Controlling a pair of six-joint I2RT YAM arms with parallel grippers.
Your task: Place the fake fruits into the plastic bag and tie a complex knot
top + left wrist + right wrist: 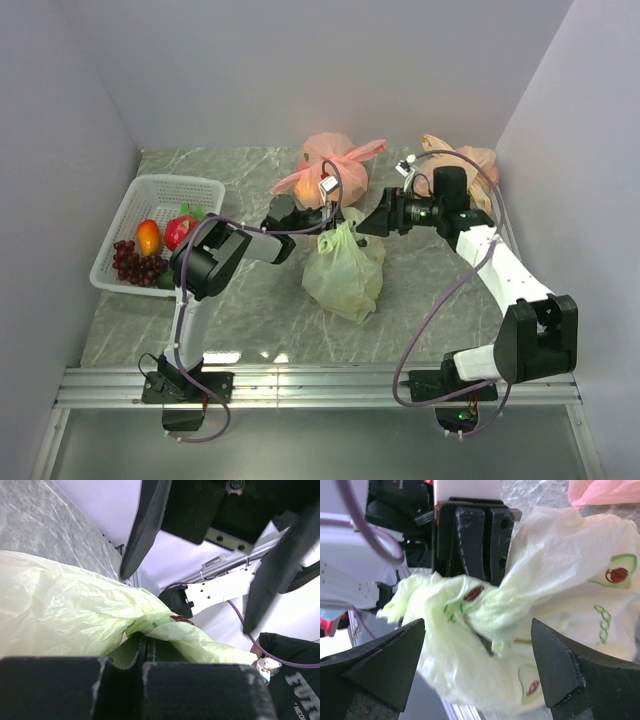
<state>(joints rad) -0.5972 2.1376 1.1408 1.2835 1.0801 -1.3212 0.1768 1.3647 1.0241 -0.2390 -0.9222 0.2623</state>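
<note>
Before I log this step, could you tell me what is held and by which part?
The left gripper pinches the plastic bag by its twisted handle end; the right gripper is open, holding nothing.

We see the bag (345, 270) as thin, translucent pale-green plastic film, crinkled and faintly shiny, and the pink bag (335, 160) and tan bag (465, 165) are the same creased film. The desk (250, 320) looks like smooth grey marble with a soft sheen, and the rail (320, 385) like brushed metal. We note glossy plastic fruits (148, 237) in a white plastic lattice basket (160, 195), and the right pincer (477, 645) is matt black, slightly grainy.
</note>
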